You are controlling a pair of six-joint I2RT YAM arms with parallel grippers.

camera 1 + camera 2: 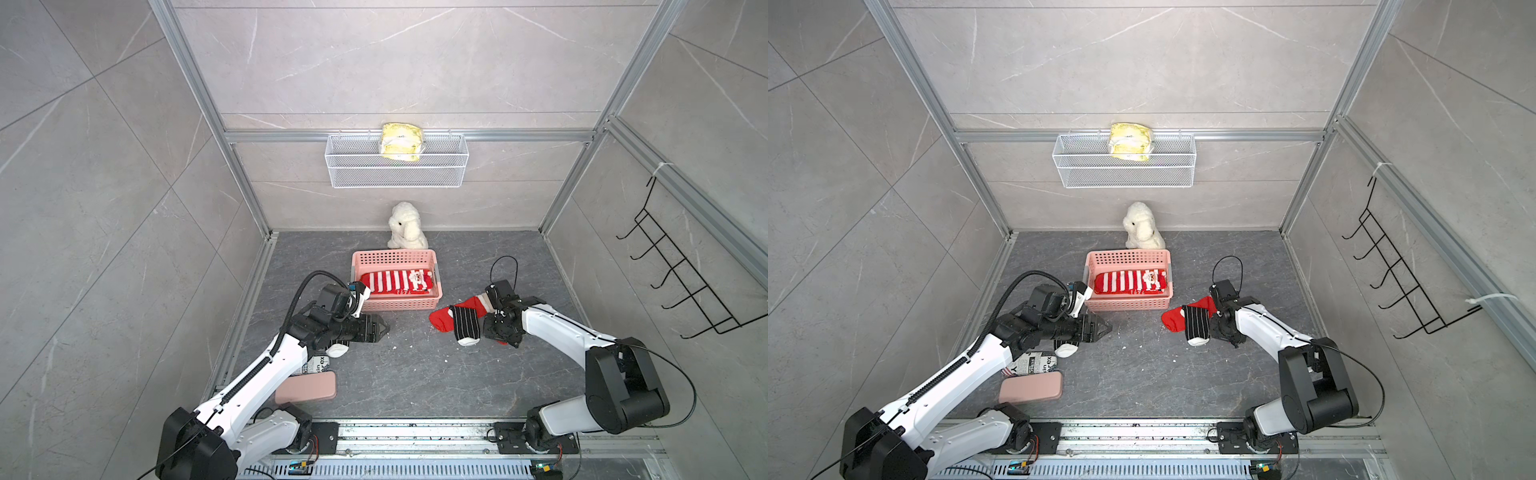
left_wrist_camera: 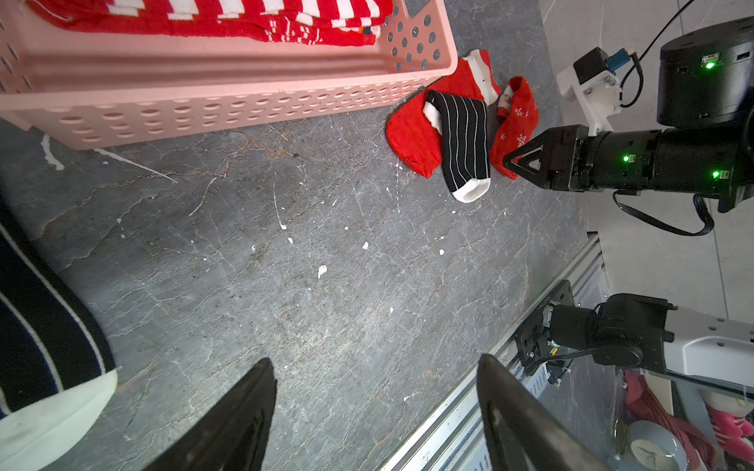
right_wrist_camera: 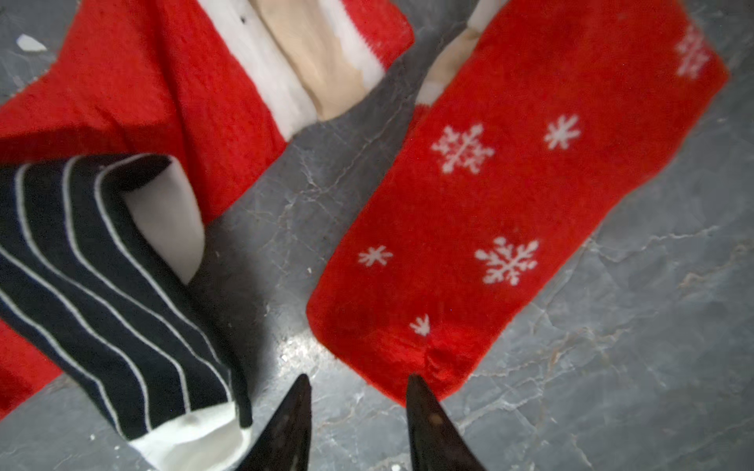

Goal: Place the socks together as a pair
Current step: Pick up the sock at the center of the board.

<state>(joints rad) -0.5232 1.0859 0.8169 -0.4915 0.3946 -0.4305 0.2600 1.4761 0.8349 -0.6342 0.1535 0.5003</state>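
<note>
We see the right gripper point(image 3: 359, 377) low over the dark floor point(image 1: 415, 374), to the right of the pink basket point(image 1: 399, 305). Its jaws stand a little apart with only bare floor between them, pinching nothing. The snowflake sock point(image 3: 510, 195) lies flat directly ahead of the tips; one tip sits at the edge of its rounded end, and we cannot tell whether it touches. In both top views this sock is mostly hidden beneath the gripper.

Just left of the gripper lies the black striped sock point(image 1: 465, 322), white toe toward the near side, draped across a plain red sock point(image 1: 440, 320) that reaches toward the basket's near right corner. A strip of floor separates both from the snowflake sock.

The left gripper point(image 1: 384, 328) hovers by the basket's near left corner, jaws spread wide and empty. A second black striped sock point(image 1: 336, 350) lies on the floor under that arm, behind the fingers. Red-and-white striped socks point(image 1: 395, 282) rest inside the basket.
</note>
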